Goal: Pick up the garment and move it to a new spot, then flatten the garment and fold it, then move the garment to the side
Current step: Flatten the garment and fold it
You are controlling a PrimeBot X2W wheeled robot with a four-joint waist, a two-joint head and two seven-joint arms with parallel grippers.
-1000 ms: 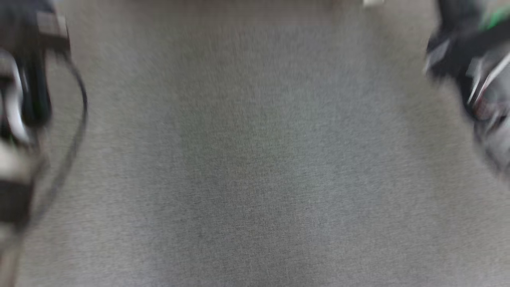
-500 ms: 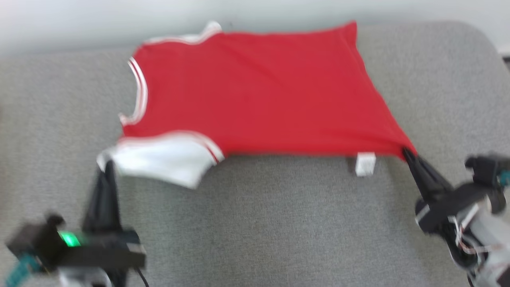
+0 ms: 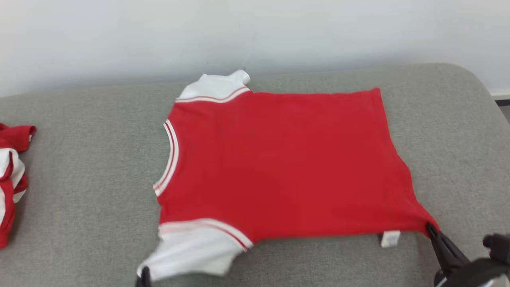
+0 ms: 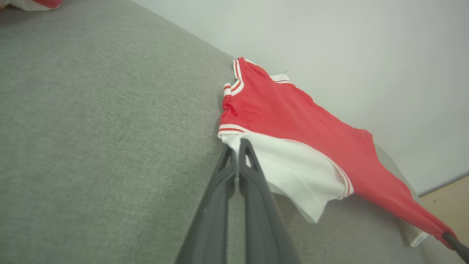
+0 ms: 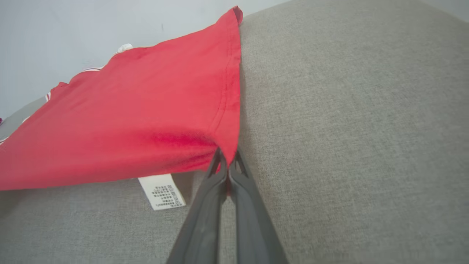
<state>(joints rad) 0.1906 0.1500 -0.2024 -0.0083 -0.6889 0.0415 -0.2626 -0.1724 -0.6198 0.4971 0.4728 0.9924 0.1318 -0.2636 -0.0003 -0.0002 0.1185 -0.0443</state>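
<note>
The garment (image 3: 279,163) is a red T-shirt with white sleeves and striped trim, spread nearly flat on a grey cushioned surface (image 3: 87,171), collar to the left. My left gripper (image 3: 142,275) at the bottom edge is shut on the near white sleeve (image 4: 293,168); in the left wrist view its tips (image 4: 240,145) pinch the sleeve edge. My right gripper (image 3: 432,230) is shut on the near hem corner of the garment (image 5: 227,154), lifting it slightly. A white care label (image 5: 161,190) hangs beside that corner.
Another red and white garment (image 3: 12,175) lies bunched at the far left of the surface. A pale wall (image 3: 255,32) runs behind the cushion. The cushion's rounded right end (image 3: 478,91) drops off to a floor.
The head camera has tilted up from blurred bare cushion to the whole shirt. Both grippers stay shut on the sleeve and the hem corner, and the shirt now lies more squarely spread.
</note>
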